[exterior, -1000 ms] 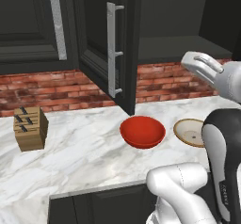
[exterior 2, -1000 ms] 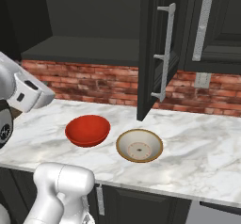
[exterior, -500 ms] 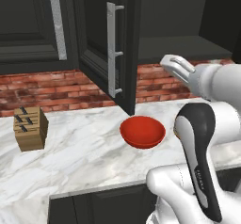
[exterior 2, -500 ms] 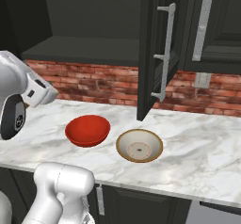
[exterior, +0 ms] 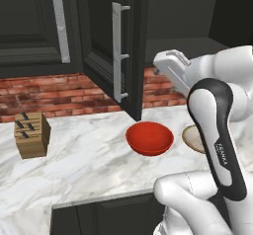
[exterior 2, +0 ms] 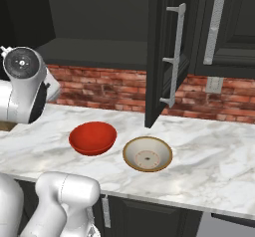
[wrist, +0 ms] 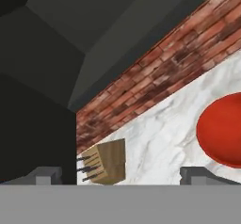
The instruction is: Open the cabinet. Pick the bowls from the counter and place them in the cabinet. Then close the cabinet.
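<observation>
With cabinet (exterior: 129, 46) doors open | gripper (wrist: 120, 176) spread, empty | move left and push left door wider open.

The white-and-grey veined marble tabletop (exterior 2: 209, 161) carries a glossy red bowl (exterior 2: 92, 138) and, just beside it on the right, a shallower tan-rimmed bowl (exterior 2: 147, 154) with a cream speckled inside. Well apart to the left stands a wooden knife block (exterior: 31, 134).

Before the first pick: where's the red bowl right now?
The red bowl sits on the counter, just left of the tan-rimmed bowl in the right base view, below the open cabinet door.
</observation>
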